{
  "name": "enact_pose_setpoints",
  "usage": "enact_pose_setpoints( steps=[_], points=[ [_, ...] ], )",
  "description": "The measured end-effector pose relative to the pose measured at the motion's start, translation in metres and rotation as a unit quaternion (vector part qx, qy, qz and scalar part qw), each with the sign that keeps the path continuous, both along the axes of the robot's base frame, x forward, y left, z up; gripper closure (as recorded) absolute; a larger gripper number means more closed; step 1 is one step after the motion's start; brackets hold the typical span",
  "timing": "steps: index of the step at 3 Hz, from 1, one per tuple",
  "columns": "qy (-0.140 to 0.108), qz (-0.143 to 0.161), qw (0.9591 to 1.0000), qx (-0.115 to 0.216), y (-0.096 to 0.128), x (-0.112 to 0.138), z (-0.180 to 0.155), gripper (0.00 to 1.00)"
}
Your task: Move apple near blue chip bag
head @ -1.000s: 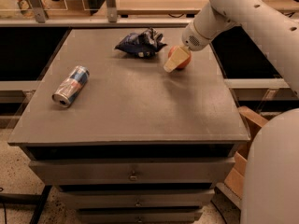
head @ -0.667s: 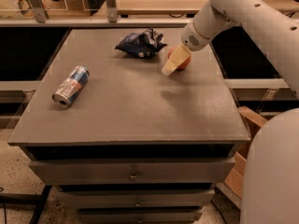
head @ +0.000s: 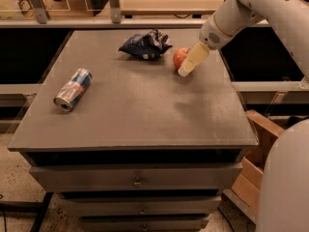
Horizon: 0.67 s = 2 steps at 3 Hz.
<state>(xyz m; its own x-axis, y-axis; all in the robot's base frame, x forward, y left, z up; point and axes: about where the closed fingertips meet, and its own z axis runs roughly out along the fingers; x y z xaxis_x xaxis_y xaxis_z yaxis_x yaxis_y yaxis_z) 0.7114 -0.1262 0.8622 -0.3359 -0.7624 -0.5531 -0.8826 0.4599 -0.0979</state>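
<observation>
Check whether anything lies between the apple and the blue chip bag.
Nothing visible does: only bare tabletop separates the apple from the blue chip bag to its left. The hand is at the apple's right side, and the drink can lies far off left.

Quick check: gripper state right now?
Gripper: against the apple, just right of the blue chip bag; open or shut cannot be told.

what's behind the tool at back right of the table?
The tool sits low over the back right of the table. Behind it the apple shows its left half, just right of the blue chip bag. Its right half and any grip are covered.
</observation>
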Motion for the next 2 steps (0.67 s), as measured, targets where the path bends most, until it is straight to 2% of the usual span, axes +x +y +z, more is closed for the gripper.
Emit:
enact_pose_setpoints(
  steps=[1,2],
  points=[
    [-0.023,0.039,0.9986,0.028,-0.0219,-0.0168,0.0186,0.00],
    [-0.023,0.039,0.9986,0.028,-0.0218,-0.0167,0.0185,0.00]
  ],
)
